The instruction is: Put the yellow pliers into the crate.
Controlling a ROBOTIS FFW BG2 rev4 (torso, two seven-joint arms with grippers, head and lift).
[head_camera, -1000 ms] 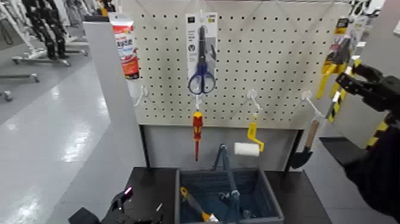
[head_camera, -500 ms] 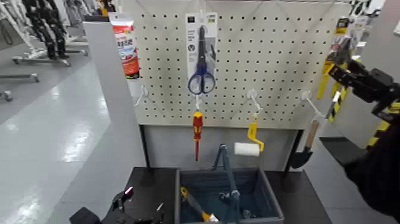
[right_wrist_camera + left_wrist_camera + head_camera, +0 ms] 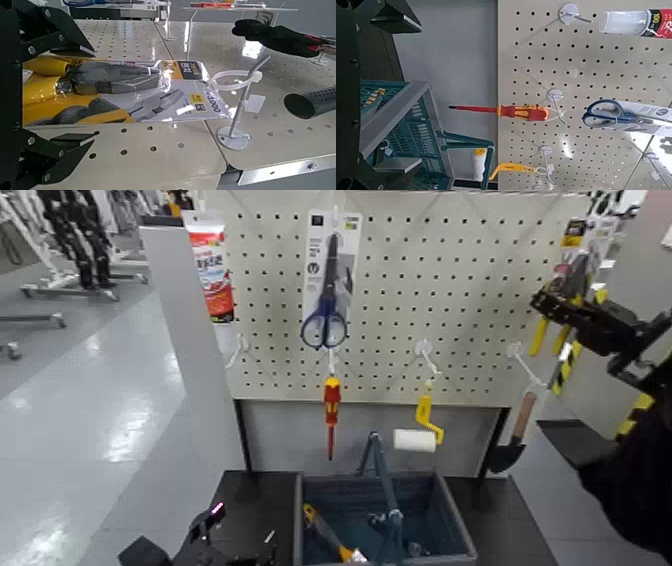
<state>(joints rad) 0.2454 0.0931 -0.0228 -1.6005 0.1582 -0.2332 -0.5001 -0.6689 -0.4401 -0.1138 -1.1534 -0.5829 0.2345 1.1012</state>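
Fingers of the right gripper [image 3: 89, 89] stand apart on either side of the yellow pliers [image 3: 43, 91], narrower than a moment ago; I see no firm grip, and cannot tell whether either finger touches the handles. Farther out, the card [image 3: 186, 70] behind the pliers still hangs at the white hook [image 3: 234, 79], at the pegboard's [image 3: 460, 280] right edge. What has changed is the arm: in the head view the gripper has swung in across the handles, so the reach looks nearly done and the grasp seems next. After that the card must come off its hook, which could snag or let the pliers twist. (The scissors [image 3: 325, 325] have shifted a little to the left on their hook, too.)

Below, the crate [image 3: 299, 520] sits on the dark desk [image 3: 250, 490] with its hoop handle [image 3: 384, 475] upright. Inside lie a yellow-handled tool [image 3: 322, 528], slanting along the left side, and some small thing [image 3: 376, 519] I cannot make out; there seems room for the pliers. The left gripper [image 3: 238, 542] waits beside the crate, its fingers wide and holding nothing.
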